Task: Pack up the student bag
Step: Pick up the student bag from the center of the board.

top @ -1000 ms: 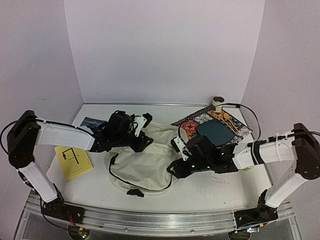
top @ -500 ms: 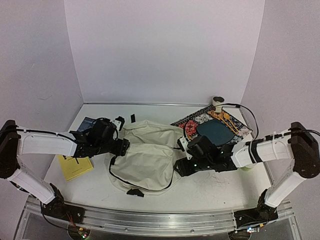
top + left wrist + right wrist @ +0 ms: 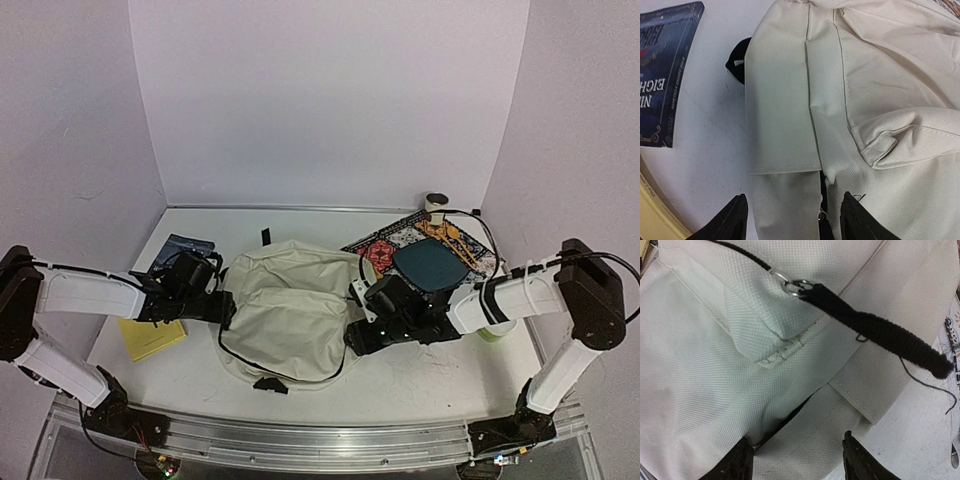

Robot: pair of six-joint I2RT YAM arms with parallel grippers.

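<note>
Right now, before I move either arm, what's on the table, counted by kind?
Bags: 1, the student bag
Books: 2, the dark blue book and the yellow booklet
Mats: 1, the patterned mat
Dark teal pads: 1, on the mat
Cups: 1, at the back
Total: 6
Pale green bit, near right: mostly hidden, uncounted.

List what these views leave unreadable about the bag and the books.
Interior of the student bag: every view, covered by its own fabric.
Front cover of the blue book: left wrist view, cut by the frame edge; too small from above.
The yellow booklet: top view, partly under the left arm.
</note>
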